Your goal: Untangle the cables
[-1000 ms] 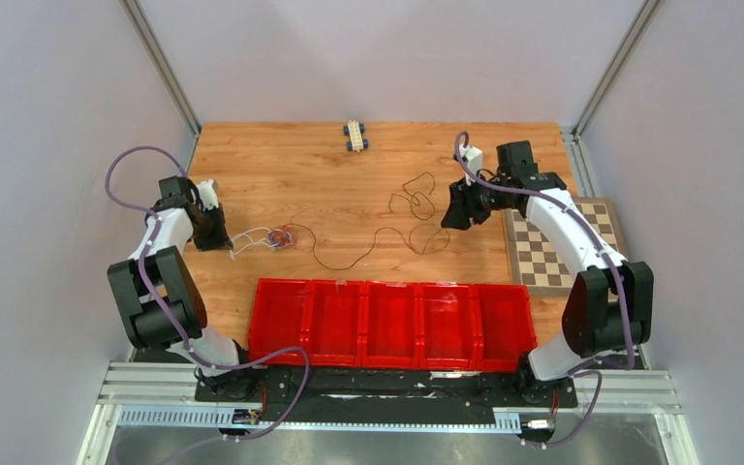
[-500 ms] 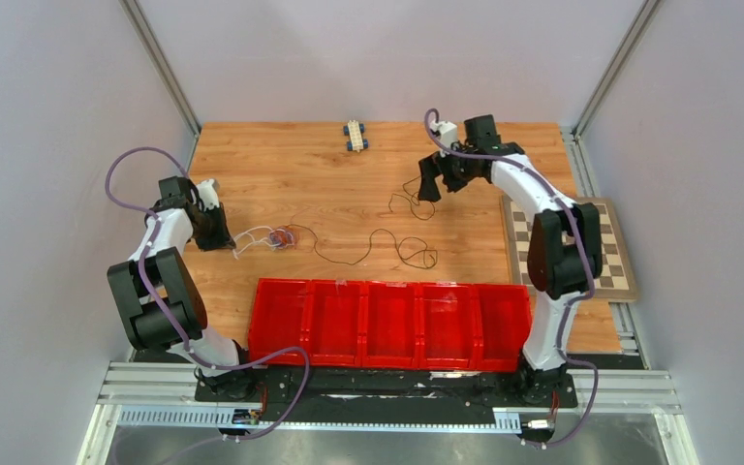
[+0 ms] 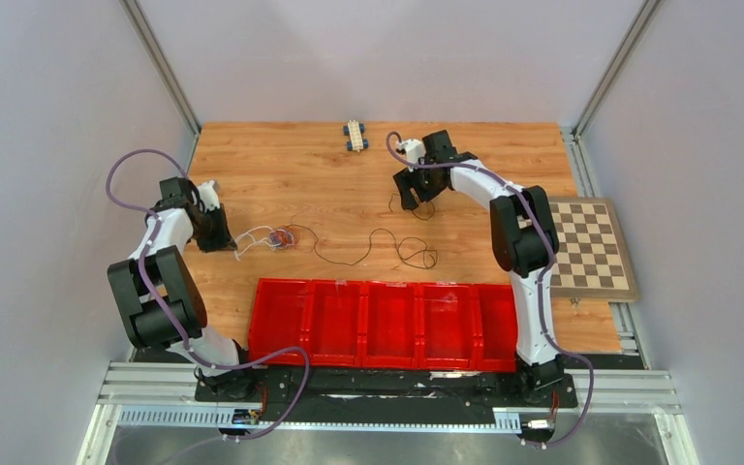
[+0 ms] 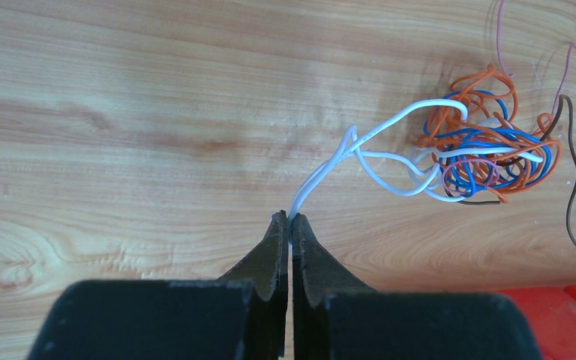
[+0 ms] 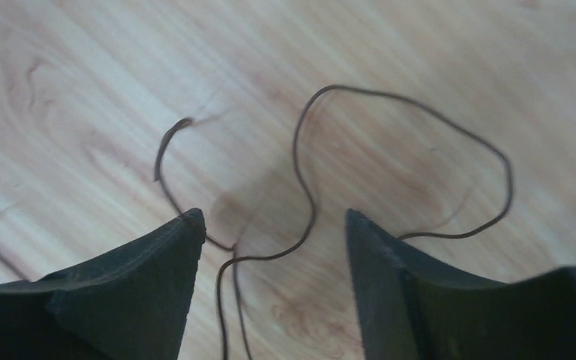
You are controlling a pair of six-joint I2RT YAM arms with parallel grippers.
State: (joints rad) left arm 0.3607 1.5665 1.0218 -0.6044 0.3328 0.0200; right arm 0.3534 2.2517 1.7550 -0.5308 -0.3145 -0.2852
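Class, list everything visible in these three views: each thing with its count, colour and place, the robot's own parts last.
table: one, light wood.
cable tangle: one, orange, blue, white and reddish, table's left part.
white cable: two strands, white, drawn out of the tangle.
black cables: two, black, one looping across the middle, one apart under the right fingers.
bins: five, red, row at near edge.
chessboard: one, brown and cream, right edge.
toy car: one, cream and blue, far edge.
left arm, right arm: white and black, lilac hoses.
left fingers: two, black, shut on the white cable.
right fingers: two, black, open over the separate black cable.
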